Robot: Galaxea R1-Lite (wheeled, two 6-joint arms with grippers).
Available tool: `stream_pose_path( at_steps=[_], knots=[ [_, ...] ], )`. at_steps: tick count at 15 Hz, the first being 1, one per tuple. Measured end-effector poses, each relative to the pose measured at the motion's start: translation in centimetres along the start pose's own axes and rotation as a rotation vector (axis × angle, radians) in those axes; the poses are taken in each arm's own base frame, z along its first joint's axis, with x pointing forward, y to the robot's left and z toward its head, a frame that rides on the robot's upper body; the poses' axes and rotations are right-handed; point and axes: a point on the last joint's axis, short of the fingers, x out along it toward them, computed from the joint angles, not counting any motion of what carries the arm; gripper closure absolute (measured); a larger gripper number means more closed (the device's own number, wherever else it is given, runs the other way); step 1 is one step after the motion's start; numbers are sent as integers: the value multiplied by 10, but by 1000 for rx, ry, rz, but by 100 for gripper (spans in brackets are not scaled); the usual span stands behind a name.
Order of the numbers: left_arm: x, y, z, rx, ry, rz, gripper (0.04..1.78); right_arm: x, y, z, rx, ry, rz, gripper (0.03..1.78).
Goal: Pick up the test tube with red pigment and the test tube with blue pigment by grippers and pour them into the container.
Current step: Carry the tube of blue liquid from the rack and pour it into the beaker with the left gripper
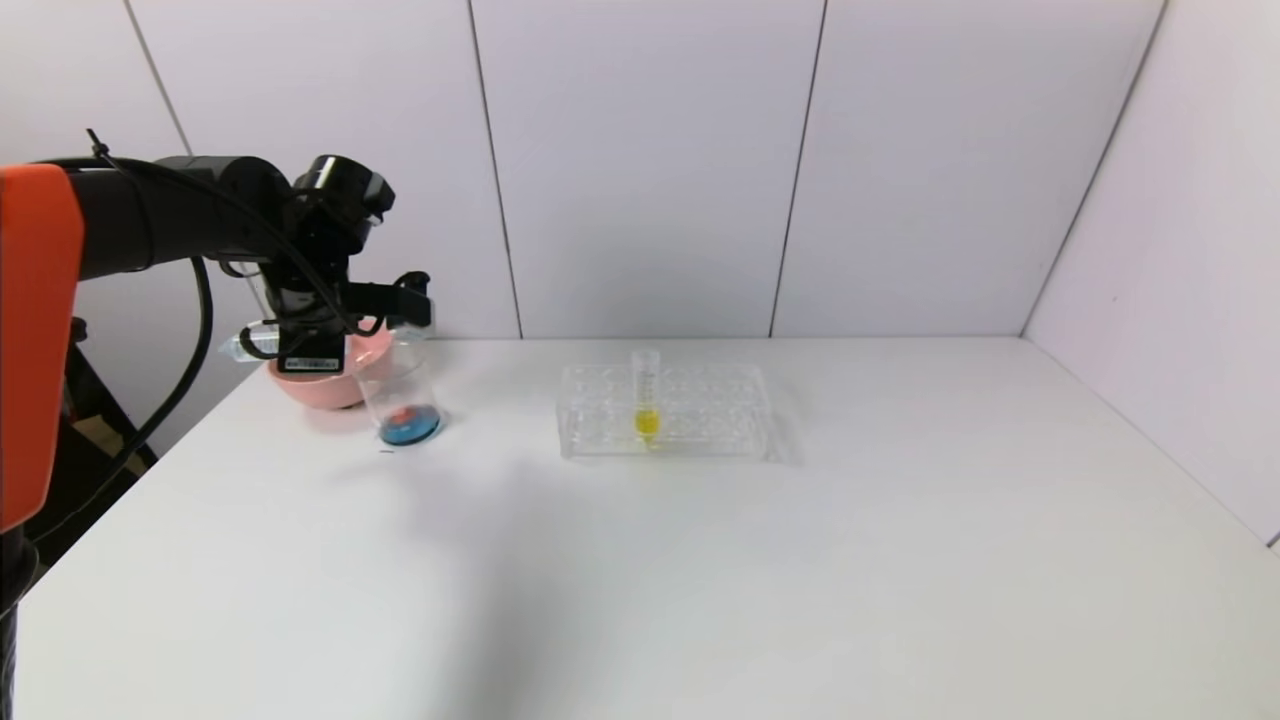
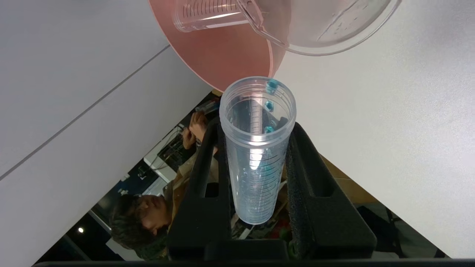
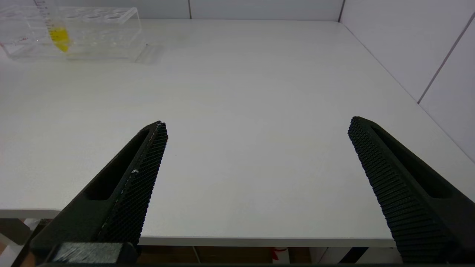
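The left arm reached across the bench's (image 1: pixel 700 560) far left corner, its wrist turned so that the left claw (image 2: pixel 256 155) held the test tube with blue pigment (image 2: pixel 256 148) on its side above the pink bowl (image 1: pixel 320 385). Both fingers (image 2: pixel 202 193) were clamped on the tube's barrel. Only blue droplets clung near its open mouth.

From the head view, the arm hid most of that tube. The right claw (image 3: pixel 256 148) appeared only in its own wrist view, fingers spread wide and holding nothing, low over the bench's near edge.

The container (image 1: pixel 400 395) stood just beside the bowl, with blue liquid and a red patch in its bottom. Another clear tube (image 2: pixel 207 15) lay in the bowl. A yellow-liquid tube (image 1: pixel 647 395) stood upright in the clear rack (image 1: pixel 665 412).
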Motion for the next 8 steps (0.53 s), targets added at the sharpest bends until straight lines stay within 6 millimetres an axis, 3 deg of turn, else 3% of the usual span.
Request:
stream_pose_path(
  at_steps=[8],
  knots=[
    [0,0,0,-6,-3,1,137,0,0,0,0,0,0,4]
  ],
)
